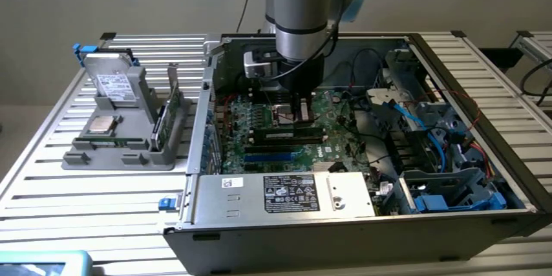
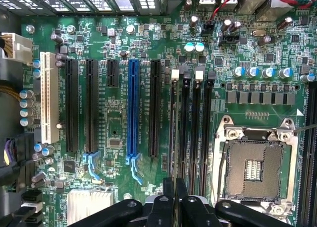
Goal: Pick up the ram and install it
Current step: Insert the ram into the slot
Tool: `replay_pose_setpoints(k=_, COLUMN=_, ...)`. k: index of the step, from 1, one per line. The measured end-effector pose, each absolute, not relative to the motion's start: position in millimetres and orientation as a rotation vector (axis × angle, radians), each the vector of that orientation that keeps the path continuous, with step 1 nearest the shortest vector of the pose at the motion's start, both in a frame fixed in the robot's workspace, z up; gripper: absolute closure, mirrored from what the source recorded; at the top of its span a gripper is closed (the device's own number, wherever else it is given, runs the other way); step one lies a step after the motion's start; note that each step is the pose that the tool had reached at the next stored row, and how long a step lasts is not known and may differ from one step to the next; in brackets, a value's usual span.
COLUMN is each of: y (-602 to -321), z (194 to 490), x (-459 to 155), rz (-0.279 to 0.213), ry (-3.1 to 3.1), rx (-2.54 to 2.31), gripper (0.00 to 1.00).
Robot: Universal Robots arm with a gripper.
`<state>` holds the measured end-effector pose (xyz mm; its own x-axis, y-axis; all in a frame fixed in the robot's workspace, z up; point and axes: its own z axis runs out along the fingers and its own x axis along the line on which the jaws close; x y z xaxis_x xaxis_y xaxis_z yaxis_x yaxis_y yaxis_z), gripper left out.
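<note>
Wrist view: the hand (image 2: 174,187) is pinched nearly closed on the ram (image 2: 174,133). It's edge-on, a thin grey-green strip running out from the fingertips, just beside the black memory slots (image 2: 196,133). Exterior view shows a long dark stick right under the hand, inside the case (image 1: 345,244).

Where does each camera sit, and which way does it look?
Exterior view: off the arm, above the open black metal computer case, looking down into it; the grey robot arm and its gripper show.
Wrist view: on the wrist, facing the flat green motherboard; the black gripper shows.
Both share the motherboard and the gripper.
</note>
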<state>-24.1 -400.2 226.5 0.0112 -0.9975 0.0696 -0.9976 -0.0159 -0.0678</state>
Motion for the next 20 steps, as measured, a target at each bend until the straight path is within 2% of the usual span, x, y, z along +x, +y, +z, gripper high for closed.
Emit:
replay_pose_setpoints(k=13, y=-400, z=224, x=-25, rz=0.153, ry=-2.203, rx=2.234, gripper=0.87)
replay_pose_setpoints(k=15, y=-400, z=224, x=-25, rz=0.153, ry=-2.203, rx=2.234, gripper=0.85)
replay_pose_setpoints(k=16, y=-400, z=226, x=-25, rz=0.153, ry=-2.203, rx=2.234, gripper=0.78)
replay_pose_setpoints(k=20, y=-400, z=244, x=-18, rz=0.152, ry=-2.202, rx=2.234, gripper=0.78)
